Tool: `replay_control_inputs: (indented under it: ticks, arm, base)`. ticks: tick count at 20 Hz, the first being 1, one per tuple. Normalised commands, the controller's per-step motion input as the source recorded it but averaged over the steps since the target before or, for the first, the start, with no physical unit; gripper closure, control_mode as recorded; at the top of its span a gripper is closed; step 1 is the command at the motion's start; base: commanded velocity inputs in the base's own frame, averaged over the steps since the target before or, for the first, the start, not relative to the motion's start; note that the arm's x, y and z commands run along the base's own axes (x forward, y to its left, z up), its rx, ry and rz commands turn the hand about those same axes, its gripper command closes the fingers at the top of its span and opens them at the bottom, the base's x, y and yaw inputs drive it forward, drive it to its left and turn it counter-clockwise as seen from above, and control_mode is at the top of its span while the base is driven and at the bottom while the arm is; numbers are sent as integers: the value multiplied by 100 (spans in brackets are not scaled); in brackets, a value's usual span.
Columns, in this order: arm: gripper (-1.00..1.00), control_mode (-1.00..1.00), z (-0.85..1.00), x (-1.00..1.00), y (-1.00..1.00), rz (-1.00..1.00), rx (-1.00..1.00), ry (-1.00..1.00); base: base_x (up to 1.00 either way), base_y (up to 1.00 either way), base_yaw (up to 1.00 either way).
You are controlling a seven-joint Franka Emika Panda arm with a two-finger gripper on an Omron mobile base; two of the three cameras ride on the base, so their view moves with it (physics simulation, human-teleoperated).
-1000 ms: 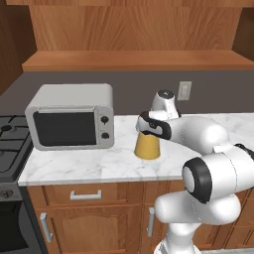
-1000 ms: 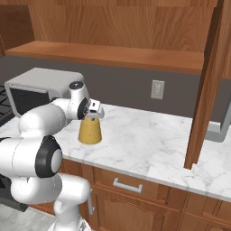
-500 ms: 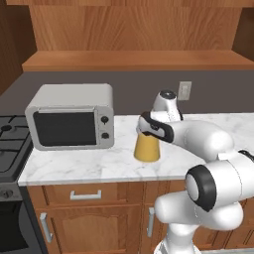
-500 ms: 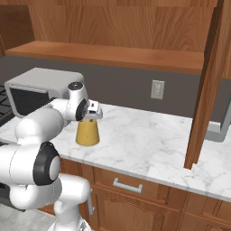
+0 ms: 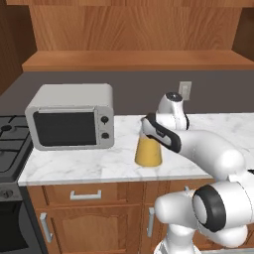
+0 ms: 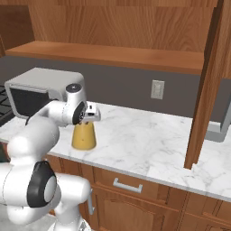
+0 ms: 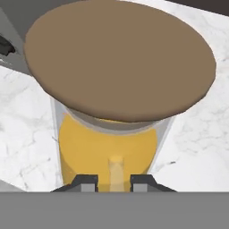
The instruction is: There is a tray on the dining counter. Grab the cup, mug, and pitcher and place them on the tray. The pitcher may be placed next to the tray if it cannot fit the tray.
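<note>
Moved since earlier frame: gripper (image 7: 114, 181), lower and narrowed about the handle of the clear conical glass pitcher (image 5: 149, 149) of orange liquid, right of the microwave (image 5: 72, 123); grasp unconfirmed; lift vertically, slowly.

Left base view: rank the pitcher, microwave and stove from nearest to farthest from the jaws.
1. pitcher: directly under the gripper, mid-counter.
2. microwave: on the counter, to the pitcher's left.
3. stove: past the microwave, at the far left edge.
</note>
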Motion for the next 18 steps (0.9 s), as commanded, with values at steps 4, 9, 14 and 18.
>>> replay_control_inputs:
  ticks: [4,9,14,18]
  arm:
    - [100,-100,25,-42,6,3,0,-1]
    - [100,-100,32,-46,1,1,0,-8]
    - [100,-100,39,-48,11,0,0,-17]
    - [100,-100,45,-37,18,0,0,-7]
  base:
    - [0,0,0]
    - [0,0,0]
    - [0,0,0]
    - [0,0,0]
